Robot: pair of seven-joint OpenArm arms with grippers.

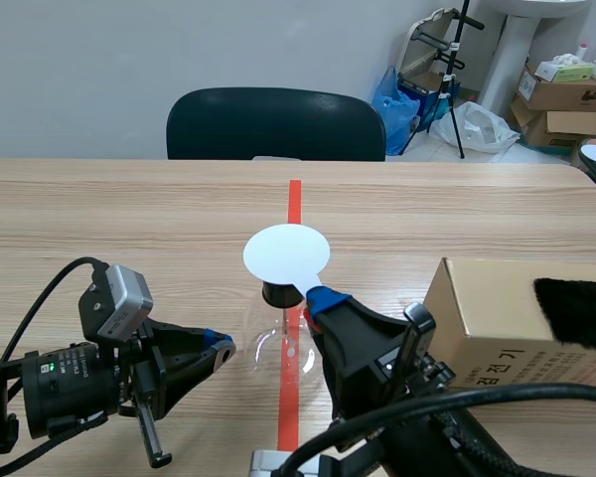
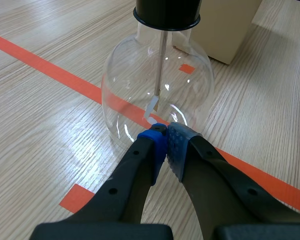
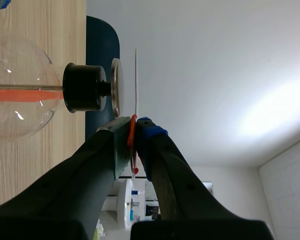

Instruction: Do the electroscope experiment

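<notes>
Centrally on the wooden table (image 1: pixel 129 219) I see the electroscope (image 2: pixel 157 85), a clear glass flask standing upright on the orange-red tape line. A black stopper (image 3: pixel 82 87) sits in its neck, and a thin metal rod (image 2: pixel 161 55) runs down inside to pale foil leaves (image 2: pixel 151 107).

My right gripper (image 3: pixel 134 131) is pinched tight on the thin handle of a white disc (image 1: pixel 286 253). It holds the disc flat just above the electroscope's metal top plate (image 3: pixel 115 87), with a narrow gap between the 2.

My left gripper (image 2: pixel 166 142) has its 2 blue pads pressed together on nothing. Its tips sit low at the foot of the glass bulb, and I cannot tell whether they touch the glass.

To the right of the flask stands a cardboard box (image 1: pixel 497 318) with a black furry cloth (image 1: pixel 576 308) lying on top. A dark chair (image 1: pixel 276 124) stands at the table's far edge.
</notes>
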